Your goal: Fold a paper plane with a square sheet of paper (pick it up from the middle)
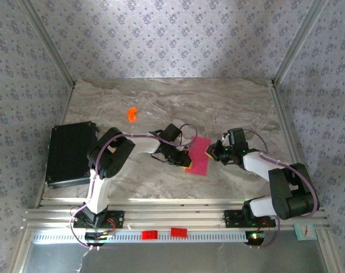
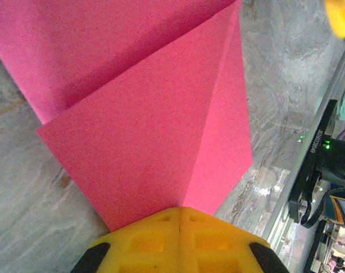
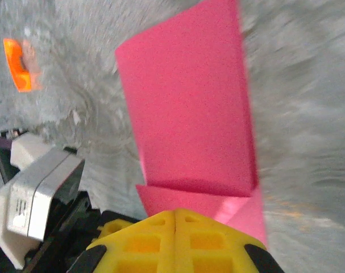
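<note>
The square sheet of paper (image 1: 199, 154), magenta-pink and partly folded, lies between my two grippers at mid-table. My left gripper (image 1: 187, 159) is at its left edge. In the left wrist view the yellow fingers (image 2: 144, 244) are pressed together, and a crease in the sheet (image 2: 149, 131) runs straight into their seam. My right gripper (image 1: 211, 152) is at the sheet's right edge. In the right wrist view its jaws are shut too (image 3: 175, 213). There a folded flap of the sheet (image 3: 189, 108) lies over a lower layer that runs under the fingertips.
A small orange plastic piece (image 1: 132, 114) lies on the marble table toward the back left, also seen in the right wrist view (image 3: 17, 63). A black case (image 1: 71, 153) sits at the left edge. Aluminium rails (image 1: 178, 213) border the near side.
</note>
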